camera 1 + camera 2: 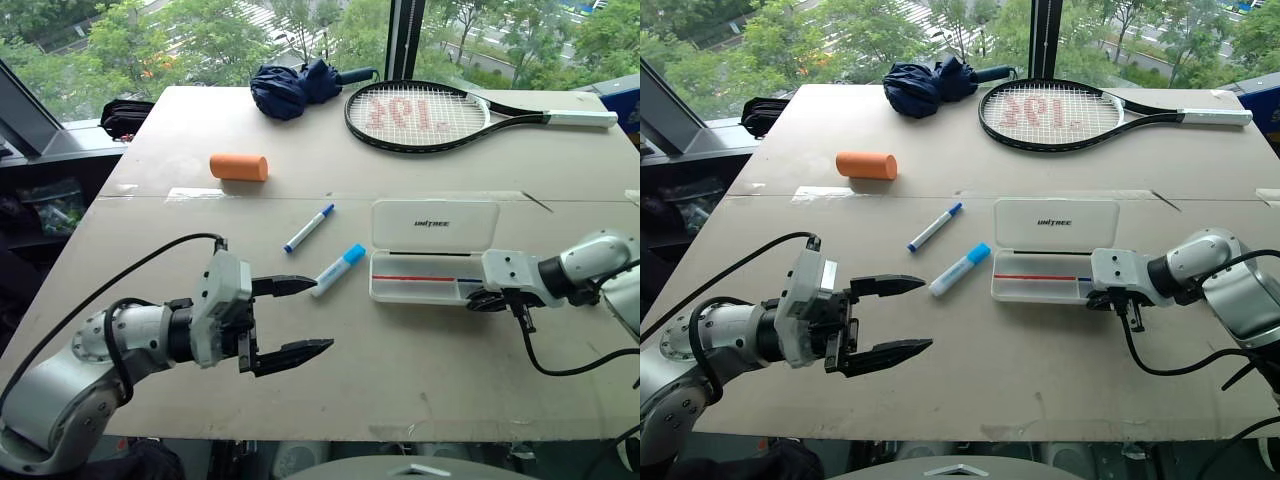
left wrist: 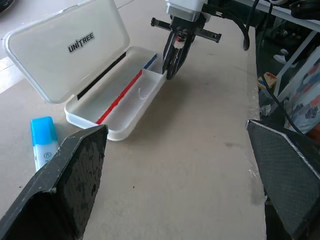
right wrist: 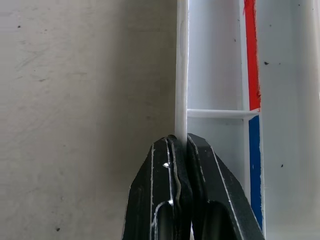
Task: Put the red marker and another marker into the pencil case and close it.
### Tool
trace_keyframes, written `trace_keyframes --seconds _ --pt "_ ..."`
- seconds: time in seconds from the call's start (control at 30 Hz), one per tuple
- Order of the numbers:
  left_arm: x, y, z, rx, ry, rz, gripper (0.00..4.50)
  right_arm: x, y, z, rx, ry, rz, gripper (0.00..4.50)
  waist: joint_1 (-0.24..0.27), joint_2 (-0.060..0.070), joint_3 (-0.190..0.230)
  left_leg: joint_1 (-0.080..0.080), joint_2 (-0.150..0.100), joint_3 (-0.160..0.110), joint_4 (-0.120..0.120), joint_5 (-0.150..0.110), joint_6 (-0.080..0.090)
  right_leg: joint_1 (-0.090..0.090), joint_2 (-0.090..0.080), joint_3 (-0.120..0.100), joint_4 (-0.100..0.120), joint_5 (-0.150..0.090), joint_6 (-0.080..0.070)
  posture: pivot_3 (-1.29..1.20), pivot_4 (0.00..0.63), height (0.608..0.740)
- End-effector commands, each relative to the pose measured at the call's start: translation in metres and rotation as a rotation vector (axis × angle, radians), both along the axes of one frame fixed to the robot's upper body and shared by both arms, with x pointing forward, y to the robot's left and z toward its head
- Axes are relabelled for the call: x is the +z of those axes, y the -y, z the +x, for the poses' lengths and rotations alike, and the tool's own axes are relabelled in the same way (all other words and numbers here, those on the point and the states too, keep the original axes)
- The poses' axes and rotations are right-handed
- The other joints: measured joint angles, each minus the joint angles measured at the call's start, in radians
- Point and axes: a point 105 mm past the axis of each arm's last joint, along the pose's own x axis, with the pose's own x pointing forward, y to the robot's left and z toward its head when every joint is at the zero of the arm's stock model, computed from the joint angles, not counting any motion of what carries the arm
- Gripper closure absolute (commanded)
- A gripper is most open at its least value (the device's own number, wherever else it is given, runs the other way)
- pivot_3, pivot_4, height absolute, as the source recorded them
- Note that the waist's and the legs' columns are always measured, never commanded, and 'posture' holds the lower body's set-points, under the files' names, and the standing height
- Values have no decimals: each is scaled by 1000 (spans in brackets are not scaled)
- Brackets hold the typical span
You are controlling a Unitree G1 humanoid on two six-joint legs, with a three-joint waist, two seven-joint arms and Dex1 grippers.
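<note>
The white pencil case [image 1: 435,225] lies open right of the table's middle, its "UNITREE" lid tipped back. A thin red strip [image 1: 415,278] runs along its tray; I cannot tell whether it is the red marker. My right gripper [image 3: 181,139] is shut on the tray's front wall [image 3: 181,75] at its right end. Left of the case lie a thick white marker with a light blue cap [image 1: 338,270] and a slim white marker with a dark blue cap [image 1: 309,228]. My left gripper [image 1: 322,316] hovers open and empty over the front left of the table, pointing right.
An orange cylinder [image 1: 239,167] lies at the left middle. A tennis racket [image 1: 420,115] and a folded dark blue umbrella [image 1: 295,88] rest at the far edge, with a black bag [image 1: 125,115] beyond the far left corner. A seam crosses the table [image 1: 200,400].
</note>
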Motion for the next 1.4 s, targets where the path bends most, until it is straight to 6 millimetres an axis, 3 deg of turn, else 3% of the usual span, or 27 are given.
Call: trace_keyframes --seconds 0.03,0.23,0.33,0.43,0.6,0.83,0.97,1.13,1.27,1.3,1.4 --pt "10 3 -4 -8 41 12 0 -1 7 -3 30 36 -55 4417 1 0 0 0 0 0 0 0 0 0 0 0 0 0 0 0 150 730" --pt "6 -2 -2 19 24 25 0 -4 8 -6 67 89 -67 4417 -2 0 0 0 0 -1 0 0 0 0 0 -1 0 0 0 0 150 730" --pt "2 -5 0 38 18 37 0 0 5 -5 62 117 -19 3600 -2 0 0 0 0 -1 0 0 0 0 0 -1 0 0 0 0 150 730" --pt "-2 -12 6 124 1 29 0 20 2 -9 22 164 103 2218 -1 0 0 0 0 0 0 0 0 0 0 0 0 0 0 0 150 730" --pt "-20 -39 36 411 -28 52 0 75 0 -38 -90 275 486 2218 2 0 0 -1 0 -3 0 0 0 1 -1 -1 0 0 0 0 150 730" --pt "-48 -71 89 615 -113 160 0 86 -1 -87 -286 375 671 2218 4 -1 -2 2 -1 -7 0 0 0 6 1 -4 1 0 0 0 150 730" --pt "-55 -54 125 560 -94 191 0 83 -10 -101 -339 383 711 2218 0 -2 -2 4 -2 -5 0 0 0 7 1 -4 1 0 0 0 150 730" --pt "-74 -38 162 547 -95 295 0 86 -20 -104 -368 409 750 2218 -4 -4 -3 3 -5 -5 1 0 0 6 2 -3 1 0 1 0 150 730" --pt "-89 -31 171 511 -120 341 1024 86 -26 -107 -378 412 759 2192 -1 -3 -5 4 -5 -5 1 0 0 7 1 -4 1 0 1 0 150 730" --pt "-92 -32 170 497 -123 348 1614 85 -27 -108 -384 410 760 2192 0 -3 -5 4 -5 -5 1 0 0 7 1 -4 1 0 1 0 150 730" --pt "-94 -35 168 465 -109 350 2528 84 -27 -109 -399 408 760 2192 0 -2 -8 4 -3 -5 1 0 0 7 1 -3 1 0 1 0 150 730"
